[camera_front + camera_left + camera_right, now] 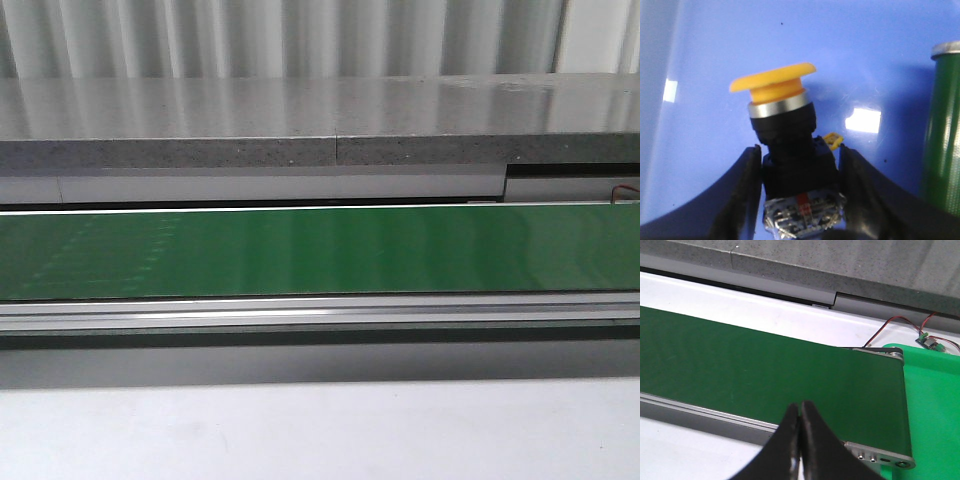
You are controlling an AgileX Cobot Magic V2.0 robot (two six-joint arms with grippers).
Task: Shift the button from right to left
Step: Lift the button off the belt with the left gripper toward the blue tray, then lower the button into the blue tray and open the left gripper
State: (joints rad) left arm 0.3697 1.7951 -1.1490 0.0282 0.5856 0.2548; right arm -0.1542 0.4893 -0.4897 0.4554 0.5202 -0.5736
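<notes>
Bright, even light in all three views. The front view is soft, with pale vertical glare streaks across the green conveyor belt (320, 252). In the left wrist view, white glare patches mark the blue surface (790, 40), and the button (782, 125) casts a faint shadow. The right wrist view is sharper.

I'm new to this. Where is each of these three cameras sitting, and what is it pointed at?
Front view: faces forward over the green belt; none of the robot shows.
Left wrist view: on the left arm, looking at the left hand gripping the button above a blue surface.
Right wrist view: on the right arm, over the belt's end; the right hand is shut and empty.
Shared: the green belt.
</notes>
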